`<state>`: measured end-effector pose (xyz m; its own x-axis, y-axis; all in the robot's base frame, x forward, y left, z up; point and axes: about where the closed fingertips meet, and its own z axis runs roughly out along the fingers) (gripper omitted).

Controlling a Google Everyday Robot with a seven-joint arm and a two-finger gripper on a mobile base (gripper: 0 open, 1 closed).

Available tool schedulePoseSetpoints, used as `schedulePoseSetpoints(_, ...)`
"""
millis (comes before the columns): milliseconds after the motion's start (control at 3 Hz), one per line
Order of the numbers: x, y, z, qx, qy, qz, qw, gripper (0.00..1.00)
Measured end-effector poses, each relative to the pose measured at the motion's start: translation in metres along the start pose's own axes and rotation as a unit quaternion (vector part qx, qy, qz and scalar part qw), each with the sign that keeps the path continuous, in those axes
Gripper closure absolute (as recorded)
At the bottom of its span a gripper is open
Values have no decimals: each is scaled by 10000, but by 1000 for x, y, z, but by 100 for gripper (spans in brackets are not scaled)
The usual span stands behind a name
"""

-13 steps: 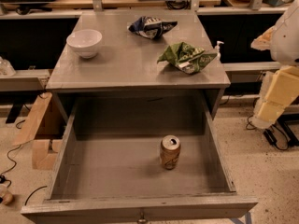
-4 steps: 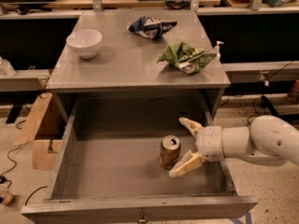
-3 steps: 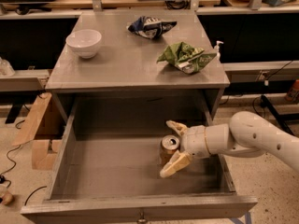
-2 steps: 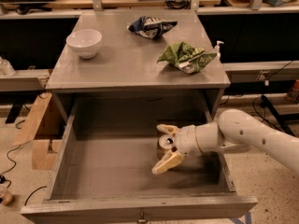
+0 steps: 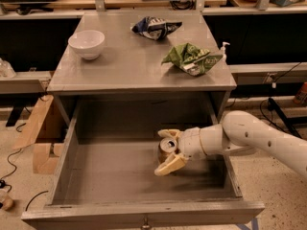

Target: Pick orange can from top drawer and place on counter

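Observation:
The orange can [image 5: 167,146] stands upright on the floor of the open top drawer [image 5: 108,174], right of its middle. My gripper [image 5: 160,152] reaches in from the right on a white arm and sits low in the drawer at the can. Its two tan fingers [image 5: 169,165] are spread, one behind the can and one in front of it, with the can between them. The can's lower body is hidden by the gripper. The grey counter [image 5: 129,63] lies above the drawer.
On the counter stand a white bowl [image 5: 87,43] at the back left, a blue chip bag [image 5: 156,27] at the back and a green chip bag [image 5: 192,59] at the right. A cardboard box [image 5: 41,138] stands on the floor to the left of the drawer.
The arm has come in from the right and slid left along the drawer, so its spread fingers now straddle the can. The can has stayed upright in about the same spot.

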<state>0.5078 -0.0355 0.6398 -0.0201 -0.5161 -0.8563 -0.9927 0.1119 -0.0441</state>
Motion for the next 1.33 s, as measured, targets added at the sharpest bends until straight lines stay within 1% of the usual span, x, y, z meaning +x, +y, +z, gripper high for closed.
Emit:
schedulePoseSetpoints(333,-1,0,0,0,0,0,10000,87)
schedulePoseSetpoints(667,-1,0,0,0,0,0,10000,100)
schedulePoseSetpoints(1333,-1,0,-1,0,-1,0,10000,100)
